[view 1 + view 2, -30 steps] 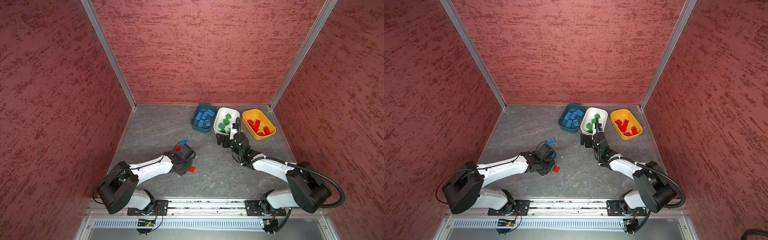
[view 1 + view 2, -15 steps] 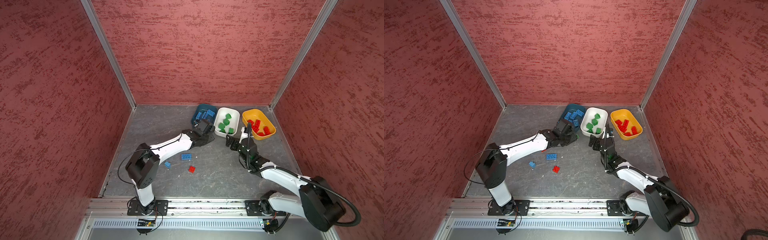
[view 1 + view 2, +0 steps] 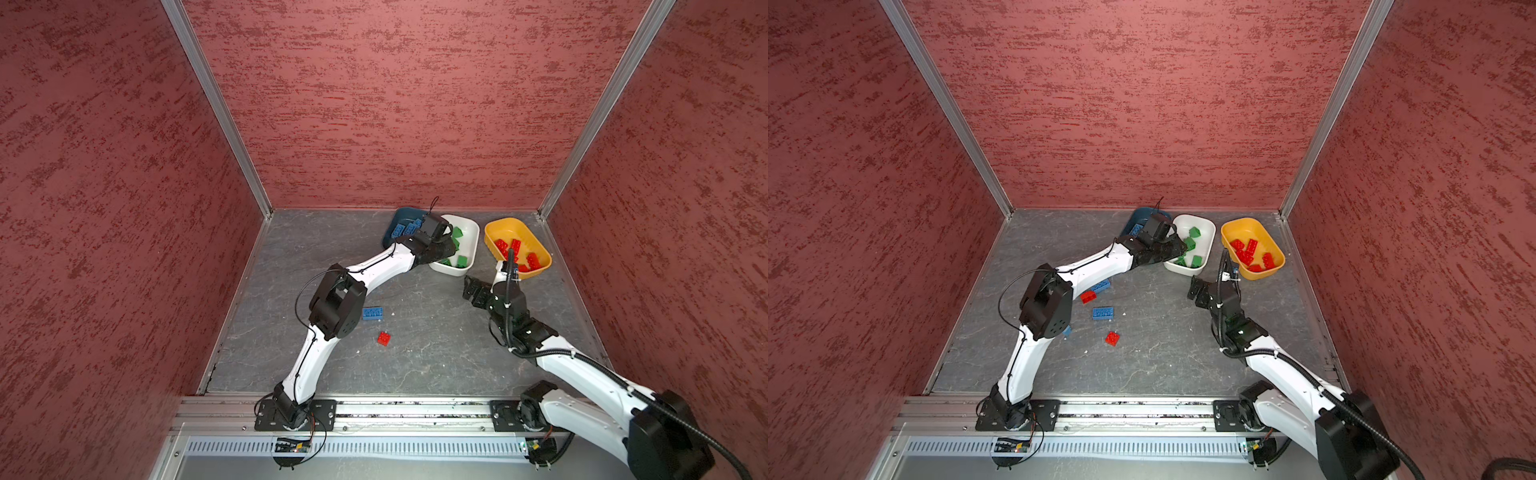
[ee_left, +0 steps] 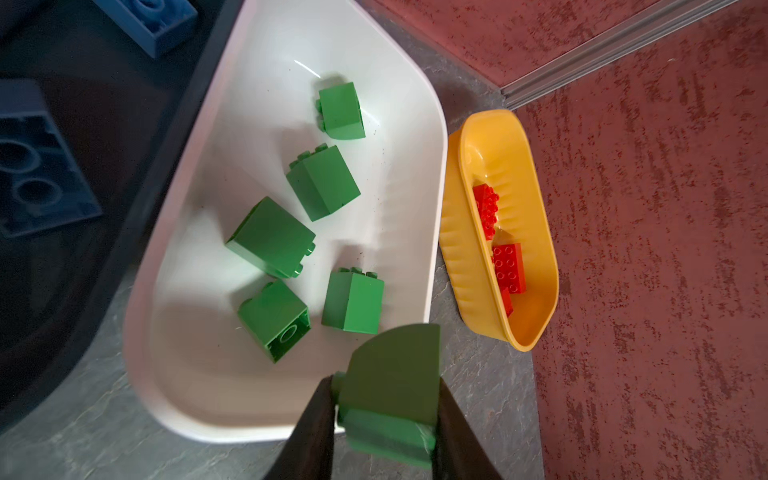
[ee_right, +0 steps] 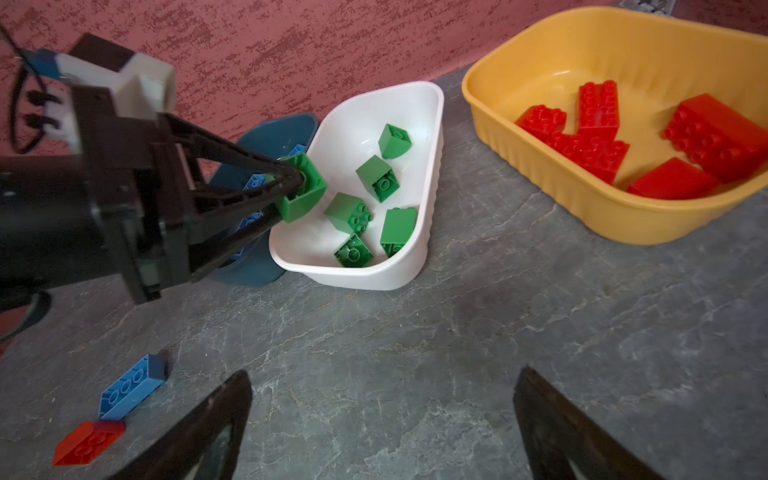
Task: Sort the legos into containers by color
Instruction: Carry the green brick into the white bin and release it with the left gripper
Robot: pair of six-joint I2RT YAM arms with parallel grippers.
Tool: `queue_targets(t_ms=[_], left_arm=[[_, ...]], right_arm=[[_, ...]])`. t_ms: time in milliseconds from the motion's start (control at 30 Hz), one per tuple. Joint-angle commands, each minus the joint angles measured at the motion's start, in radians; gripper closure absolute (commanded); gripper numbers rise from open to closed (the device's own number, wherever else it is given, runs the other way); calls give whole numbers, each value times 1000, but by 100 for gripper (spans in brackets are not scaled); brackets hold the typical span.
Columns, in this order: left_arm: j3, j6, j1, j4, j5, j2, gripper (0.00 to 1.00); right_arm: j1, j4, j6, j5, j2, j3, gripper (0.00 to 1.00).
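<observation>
Grey floor (image 5: 415, 332) | white tub (image 4: 257, 75): five green bricks (image 4: 322, 183) (sixth brick (image 4: 395, 357) pinched in left pincer (image 4: 385, 384)) | right pincer (image 5: 382, 374) spread

In both top views the back wall (image 3: 395, 104) fills the upper middle, with the left wall (image 3: 104, 208) and right wall (image 3: 685, 228) filling the two sides. All three are rough red-brown plaster streaked with darker red, joined by two pale metal corner strips (image 3: 217, 108) that slant in from the upper corners. The floor (image 3: 415, 365), in the lower middle, is grey and stone-like with thin pale veins, evenly lit with only soft shadows. Along the bottom edge a silver rail (image 3: 415, 409) crosses the frame, with a slotted strip (image 3: 415, 449) just below it.
</observation>
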Motion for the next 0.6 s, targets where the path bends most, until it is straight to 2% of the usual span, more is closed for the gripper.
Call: queue_targets(t_ms=[0, 200, 267, 367, 567], left_arm=[[98, 52, 10, -56, 39, 83, 72], [356, 58, 25, -188, 111, 242, 66], [414, 64, 27, -224, 138, 267, 53], [414, 74, 28, -228, 170, 250, 32], [337, 124, 29, -232, 174, 126, 16]], right_arm=[[-8, -70, -14, 43, -23, 3, 1], [-9, -67, -49, 16, -66, 7, 1], [-8, -53, -87, -18, -76, 7, 1], [-8, -52, -149, -93, -59, 22, 1], [-7, -50, -181, -177, 21, 56, 1]])
